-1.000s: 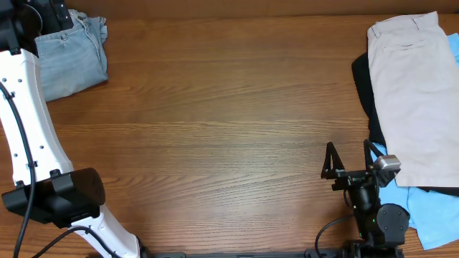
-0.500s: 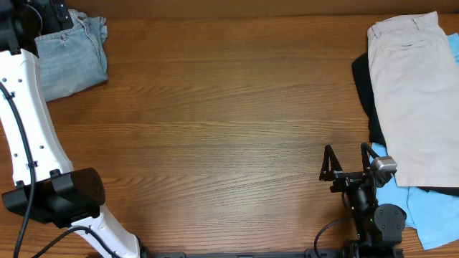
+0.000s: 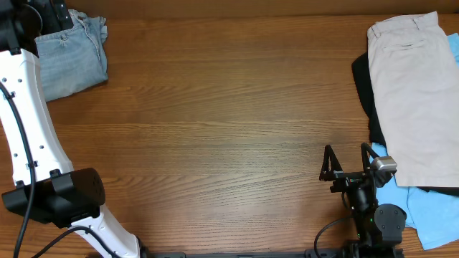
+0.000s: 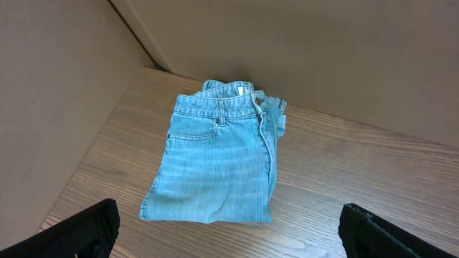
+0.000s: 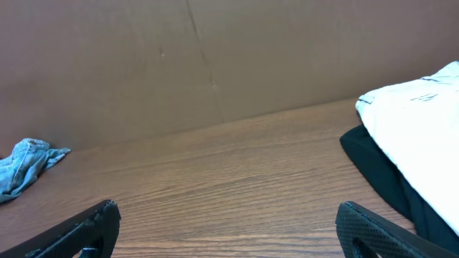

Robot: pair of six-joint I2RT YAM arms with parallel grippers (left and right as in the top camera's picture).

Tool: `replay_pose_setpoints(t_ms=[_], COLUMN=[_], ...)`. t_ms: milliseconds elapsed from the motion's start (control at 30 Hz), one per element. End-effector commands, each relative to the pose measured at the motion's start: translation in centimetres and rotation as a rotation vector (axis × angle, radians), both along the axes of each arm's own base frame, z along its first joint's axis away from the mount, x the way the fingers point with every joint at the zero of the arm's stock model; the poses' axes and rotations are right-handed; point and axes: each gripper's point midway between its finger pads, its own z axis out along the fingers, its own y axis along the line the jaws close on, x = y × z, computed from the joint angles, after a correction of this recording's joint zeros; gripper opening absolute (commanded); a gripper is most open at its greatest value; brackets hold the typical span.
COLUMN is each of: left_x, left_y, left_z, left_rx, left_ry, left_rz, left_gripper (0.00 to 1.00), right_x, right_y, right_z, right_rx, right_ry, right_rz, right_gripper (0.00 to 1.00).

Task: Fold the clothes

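Denim shorts (image 4: 215,165) sit folded far left; beige shorts (image 3: 416,93) lie spread at right.
Left gripper (image 4: 233,236) and right gripper (image 3: 349,161) both gape wide, empty. Soft cloth should drape and slump; pinch the beige waistband edge.

The overhead camera is fixed above the surface (image 3: 215,129) and looks straight down, with my arm bases at its lower edge. It covers the whole surface, from the denim shorts (image 3: 68,61) in the far left corner to the beige shorts (image 3: 416,93) at the right edge.

The left wrist camera sits near the denim shorts (image 4: 215,165), tilted down and forward into that corner. The tips of my left jaws frame its lower corners.

The right wrist camera rides low and faces across the surface toward the back wall (image 5: 215,57). It shares two things with the overhead view: the denim shorts (image 5: 25,168), small at far left, and the beige shorts (image 5: 423,122) at right.
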Motion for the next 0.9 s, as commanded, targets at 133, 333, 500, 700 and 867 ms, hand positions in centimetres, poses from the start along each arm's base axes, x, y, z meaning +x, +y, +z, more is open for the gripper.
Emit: replay_pose_setpoints(t_ms=[133,333,500,700,867], left_x=[0.0,-0.5,-3.2,-8.7,-14.2], left_y=[0.0,-0.4,-1.6,-4.6,-7.0], left_z=[-0.2,0.1,4.8,5.6,4.0], left_rx=[-0.016,-0.016,0.011,0.008,0.023], left_ry=[0.001,0.002,-0.086,-0.082,-0.043], left_rz=[0.004,-0.001,-0.008,-0.038,-0.065], left_gripper=[1.00,1.00,1.00,1.00,1.00], right_x=[0.0,0.0,0.0,0.0,0.0], right_y=[-0.1,-0.1,-0.1,-0.1,-0.1], right_z=[-0.1,-0.1,-0.1,-0.1,-0.1], right_rx=[0.000,0.000,0.000,0.000,0.000], right_ry=[-0.009,-0.009,-0.009,-0.009,-0.009], right_rz=[-0.007,-0.007,-0.007,-0.007,-0.007], right_gripper=[1.00,1.00,1.00,1.00,1.00])
